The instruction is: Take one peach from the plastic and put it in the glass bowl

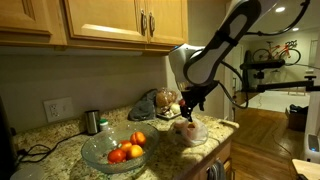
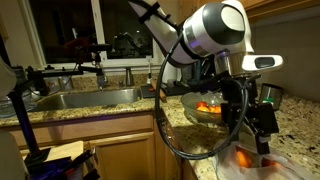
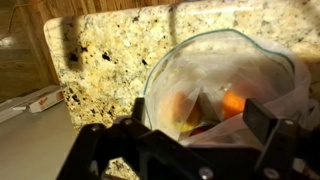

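Stone desk (image 3: 100,60) is holding the plastic (image 3: 275,95) at its edge; a peach (image 3: 233,103) inside is sitting under the wide-apart jaws.

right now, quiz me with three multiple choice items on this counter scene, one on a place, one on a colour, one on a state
1. Where do the jaws hang?
A. above the plastic bag
B. over the sink
C. above the steel cup

2. What colour is the fruit in the glass bowl?
A. green
B. orange-red
C. purple

3. How do the jaws stand?
A. shut on a peach
B. open, holding nothing
C. shut on the bag's film

Answers:
1 A, the wrist view looks straight down into the bag.
2 B, orange-red rounds lie in the bowl in both exterior views.
3 B, the wrist view shows the jaws wide apart with nothing between them.
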